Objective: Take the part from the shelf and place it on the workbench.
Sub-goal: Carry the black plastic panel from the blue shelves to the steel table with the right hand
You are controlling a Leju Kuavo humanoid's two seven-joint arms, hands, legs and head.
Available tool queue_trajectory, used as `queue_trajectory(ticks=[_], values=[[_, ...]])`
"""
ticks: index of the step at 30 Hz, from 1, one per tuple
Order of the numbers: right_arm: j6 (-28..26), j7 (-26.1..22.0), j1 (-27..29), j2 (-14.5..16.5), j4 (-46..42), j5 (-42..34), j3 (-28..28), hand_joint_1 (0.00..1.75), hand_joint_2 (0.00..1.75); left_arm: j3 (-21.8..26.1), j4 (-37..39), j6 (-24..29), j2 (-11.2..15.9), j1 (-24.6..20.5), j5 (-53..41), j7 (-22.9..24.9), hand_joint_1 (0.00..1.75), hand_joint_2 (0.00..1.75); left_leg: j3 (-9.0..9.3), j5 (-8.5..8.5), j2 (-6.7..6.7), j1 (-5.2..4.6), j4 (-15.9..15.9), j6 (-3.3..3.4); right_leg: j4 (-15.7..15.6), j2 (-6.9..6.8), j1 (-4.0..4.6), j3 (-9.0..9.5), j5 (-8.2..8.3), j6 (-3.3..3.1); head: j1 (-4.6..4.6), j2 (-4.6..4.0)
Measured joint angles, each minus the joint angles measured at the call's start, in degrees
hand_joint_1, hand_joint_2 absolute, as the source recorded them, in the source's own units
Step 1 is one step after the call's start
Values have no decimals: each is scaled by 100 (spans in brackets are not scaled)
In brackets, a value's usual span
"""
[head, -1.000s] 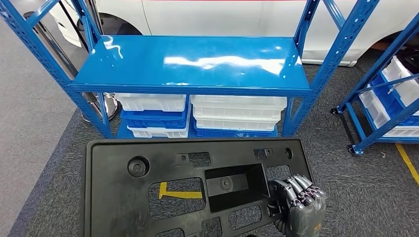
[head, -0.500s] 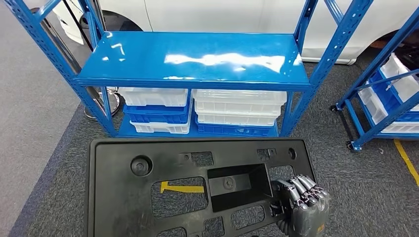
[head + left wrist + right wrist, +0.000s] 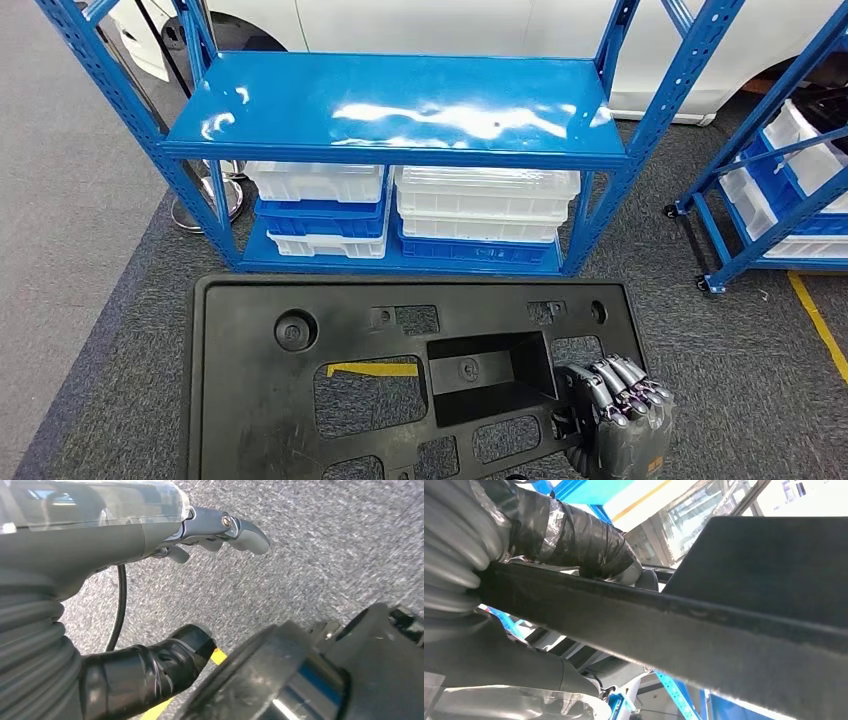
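Nearest to me, my right hand is closed on the large black part, fingers curled over the top face by the deep rectangular pocket near its right end. In the right wrist view the taped thumb lies on one side of the panel's edge and the rest of the hand on the other, so I judge the panel is pinched through its thickness, which suits a flat piece with cut-outs to hook into. The part sits wide and roughly flat across the near field, clear of the rack, with grey carpet and a strip of yellow floor tape visible through its openings.

My left hand hangs over bare carpet with nothing in it and the fingers extended, apart from the thumb. So the whole panel hangs from one grip near its right end; I'd expect the long left side to droop or swing if I turn fast.

Further off stands the blue shelf, its glossy upper deck facing me. Below it, white and blue bins are stacked on the lower deck. A second blue rack sits far right, and a white car body lies beyond. I can't see the workbench from here.
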Motion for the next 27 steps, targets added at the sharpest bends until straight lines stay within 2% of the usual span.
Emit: queue_trajectory(ticks=[2,3,4,6,7,8,9,11,12,13,14,16,17,18,19,21,22,23,24,25,27], values=[[0,1,-3,-1,-2,34,-2,175,175,5,0,1,0,-1,-1,2,0,175,-29,-43,-11,10,41,-72,-50,-15,-35,-25,63,-54,0,0],[0,5,-3,0,-2,43,-2,175,175,9,0,2,0,-1,-1,4,0,175,-76,-167,-21,17,158,-111,-74,-24,-57,-48,106,-93,-7,0],[0,18,-2,-1,-1,45,-3,175,175,13,0,3,1,-1,-1,7,0,175,-163,-368,-29,28,391,-149,-92,-35,-77,-80,150,-124,-13,0],[0,56,1,-8,-1,35,-3,175,175,23,0,4,2,1,-1,11,0,175,-407,-828,-35,61,1106,-221,-88,-46,-78,-179,222,-151,-27,0],[0,77,3,-15,2,20,-3,175,175,29,0,4,3,1,-1,11,0,175,-491,-960,-35,77,1407,-249,-80,-50,-80,-232,256,-146,-28,0],[0,93,5,-24,6,-1,-3,175,175,34,0,4,3,1,-1,12,0,175,-492,-982,-34,93,1535,-271,-68,-51,-85,-283,287,-135,-28,0],[0,104,6,-33,10,-24,-3,175,175,39,0,4,4,3,-1,14,0,175,-367,-885,-34,109,1416,-289,-48,-51,-94,-332,312,-119,-28,0],[0,117,6,-48,14,-59,-2,175,175,44,0,5,6,3,-1,17,0,175,121,-578,-35,139,655,-311,9,-48,-118,-415,343,-79,-28,0],[0,120,5,-53,14,-67,-1,175,175,45,0,6,7,4,-2,17,0,175,353,-475,-47,132,274,-301,37,-47,-123,-453,358,-52,-28,0],[0,122,5,-56,14,-70,1,175,175,46,0,7,7,4,-1,17,0,175,484,-425,-60,120,30,-274,56,-46,-122,-479,379,-18,-28,0],[0,123,4,-58,14,-70,3,175,175,46,0,7,7,2,-1,16,0,175,521,-426,-74,103,-78,-238,64,-45,-119,-499,404,21,-27,0],[0,122,5,-64,14,-70,7,175,175,48,0,7,7,0,-1,16,0,175,475,-389,-86,84,-97,-144,55,-42,-113,-516,459,108,-24,0],[0,121,6,-69,14,-70,8,175,175,48,0,7,7,-3,-1,16,0,175,454,-361,-75,89,-115,-92,84,-34,-119,-534,431,142,-24,0],[0,120,7,-74,14,-70,8,175,175,48,0,7,7,-3,-1,16,0,175,428,-320,-62,95,-130,-31,188,-27,-125,-581,322,168,-22,0],[0,120,7,-78,14,-70,9,175,175,49,0,7,7,-3,-2,16,0,175,392,-275,-46,101,-141,26,405,-19,-131,-669,134,186,-21,0],[0,119,8,-91,15,-70,8,175,175,50,0,7,7,-3,-2,16,0,175,280,-192,-26,86,-127,90,1121,-12,-138,-929,-354,212,-20,0],[0,120,9,-100,16,-71,8,175,175,50,0,7,7,-3,-2,16,0,175,219,-154,-23,75,-114,96,1453,-11,-137,-1026,-521,221,-20,0],[0,128,9,-111,17,-79,8,175,175,50,0,7,7,-1,-2,16,0,175,159,-118,-21,64,-100,93,1624,-10,-137,-1040,-585,224,-21,0],[0,143,10,-121,18,-94,8,175,175,50,0,7,7,1,-2,16,0,175,104,-88,-21,57,-83,86,1573,-10,-136,-937,-540,217,-21,0],[0,166,9,-133,19,-118,9,175,175,50,0,6,7,2,-1,16,0,175,58,-64,-22,53,-62,75,1293,-10,-135,-724,-409,200,-22,0],[0,244,3,-162,18,-161,18,175,175,50,0,2,5,2,0,14,0,175,-20,-30,-25,42,-7,41,475,-11,-113,-208,-169,150,-21,0]])
